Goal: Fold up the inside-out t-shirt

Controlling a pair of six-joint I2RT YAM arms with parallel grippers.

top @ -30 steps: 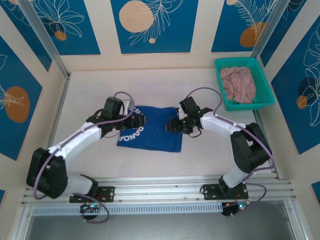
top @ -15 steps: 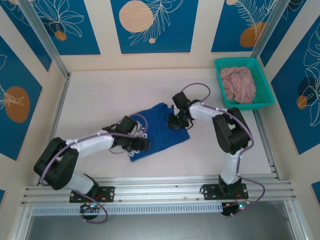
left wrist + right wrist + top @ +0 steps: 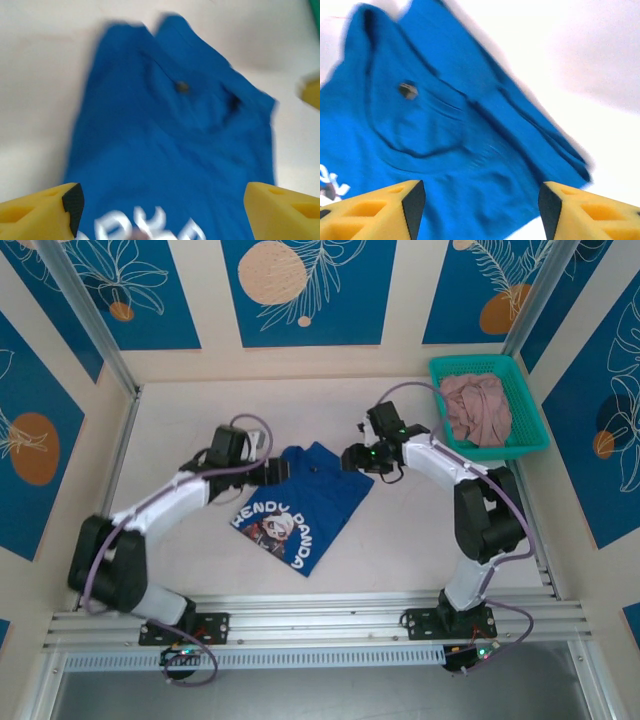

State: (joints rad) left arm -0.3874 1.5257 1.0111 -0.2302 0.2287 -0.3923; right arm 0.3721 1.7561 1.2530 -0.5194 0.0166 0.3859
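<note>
- The t-shirt (image 3: pixel 300 505), soft royal-blue cloth with white printed letters, lay flat and slanted on the pale table (image 3: pixel 180 420), with its curved collar at the far end.
- The left gripper (image 3: pixel 280 471) was released beside the collar, its 2 yellow wedge-shaped fingers (image 3: pixel 35 212) wide apart over the cloth.
- The right gripper (image 3: pixel 352 458) was also released, at the other shoulder, grasping nothing.
- A crumpled pink garment (image 3: pixel 478 408) lay in a teal basket (image 3: pixel 530 415).

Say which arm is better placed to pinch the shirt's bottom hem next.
Probably left: the t-shirt's hem lies toward that arm, and the open left pincer is nearer it. The right pincer is at its far corner.
</note>
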